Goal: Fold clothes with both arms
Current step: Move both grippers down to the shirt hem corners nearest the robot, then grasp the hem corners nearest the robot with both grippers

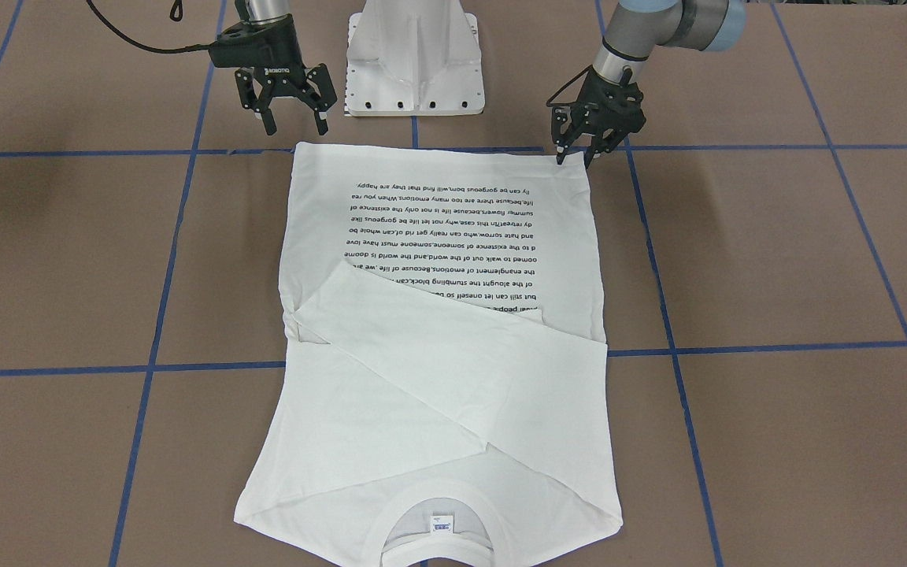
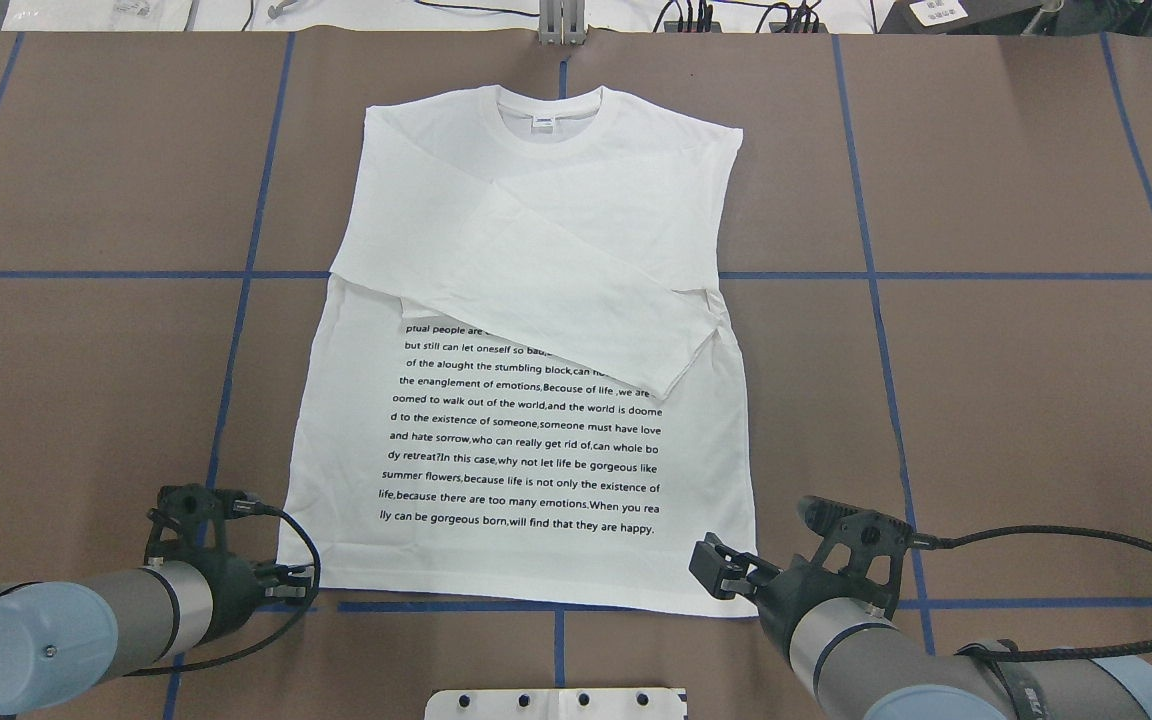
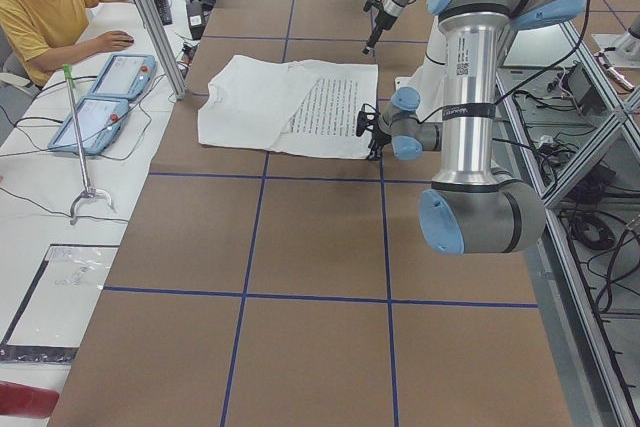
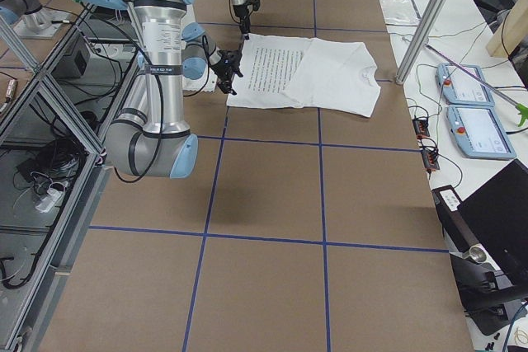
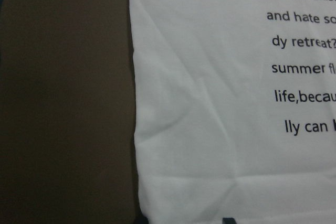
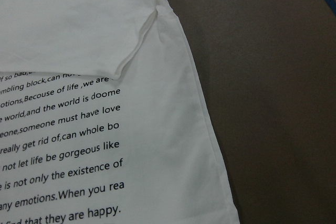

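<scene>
One T-shirt (image 1: 422, 394) on brown, blue-taped table (image 1: 776, 260); left end effector (image 1: 574, 160) released; right end effector (image 1: 294, 127) released.

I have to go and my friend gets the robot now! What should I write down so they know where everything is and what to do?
Left gripper: jaws look parted, tips down at one hem corner, no cloth lifted.
Right gripper: jaws open, empty, hovers by the other hem corner.
White shirt: flat on the table, print side up, hem nearest the robot, collar at the far side.
Done: both sleeves are folded across the chest.
Left: probably grab both hem corners and fold the bottom up toward the collar.
</scene>
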### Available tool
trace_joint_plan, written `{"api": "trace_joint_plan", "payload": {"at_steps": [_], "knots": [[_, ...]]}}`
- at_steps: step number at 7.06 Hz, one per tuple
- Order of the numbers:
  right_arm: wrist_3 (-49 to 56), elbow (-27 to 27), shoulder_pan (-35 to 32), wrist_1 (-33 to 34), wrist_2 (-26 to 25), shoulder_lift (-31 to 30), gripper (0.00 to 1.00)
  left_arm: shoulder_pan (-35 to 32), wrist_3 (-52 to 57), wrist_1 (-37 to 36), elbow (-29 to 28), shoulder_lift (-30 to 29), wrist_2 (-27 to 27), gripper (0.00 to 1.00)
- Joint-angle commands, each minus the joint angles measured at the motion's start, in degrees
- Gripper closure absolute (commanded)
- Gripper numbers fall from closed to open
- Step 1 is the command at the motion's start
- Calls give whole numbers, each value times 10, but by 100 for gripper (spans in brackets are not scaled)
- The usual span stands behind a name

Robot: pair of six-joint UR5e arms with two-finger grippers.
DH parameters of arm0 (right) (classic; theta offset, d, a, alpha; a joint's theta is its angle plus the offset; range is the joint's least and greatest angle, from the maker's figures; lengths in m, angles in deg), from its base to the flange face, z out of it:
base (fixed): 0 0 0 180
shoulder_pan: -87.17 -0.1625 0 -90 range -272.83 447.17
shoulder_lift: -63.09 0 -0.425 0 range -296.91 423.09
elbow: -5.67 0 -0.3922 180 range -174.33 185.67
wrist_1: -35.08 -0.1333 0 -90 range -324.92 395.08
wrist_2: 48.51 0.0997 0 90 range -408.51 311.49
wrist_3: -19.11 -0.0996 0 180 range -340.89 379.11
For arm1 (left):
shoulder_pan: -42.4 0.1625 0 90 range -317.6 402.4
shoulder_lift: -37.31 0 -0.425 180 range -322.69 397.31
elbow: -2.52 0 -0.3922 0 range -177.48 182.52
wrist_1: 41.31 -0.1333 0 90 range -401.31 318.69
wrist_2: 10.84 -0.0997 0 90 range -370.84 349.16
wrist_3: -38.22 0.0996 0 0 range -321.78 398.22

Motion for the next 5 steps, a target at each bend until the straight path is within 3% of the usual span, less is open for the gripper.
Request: {"api": "trace_joint_plan", "payload": {"at_steps": [1, 4, 5], "knots": [[0, -8, 0, -14, 0, -2, 0, -1, 0, -1, 7, 0, 0, 100], [-2, -30, 4, -16, -16, 0, 1, -3, 3, -1, 33, -6, 5, 100], [-51, -39, 18, -17, -30, -1, 4, -4, 3, -1, 48, -8, 6, 100]]}}
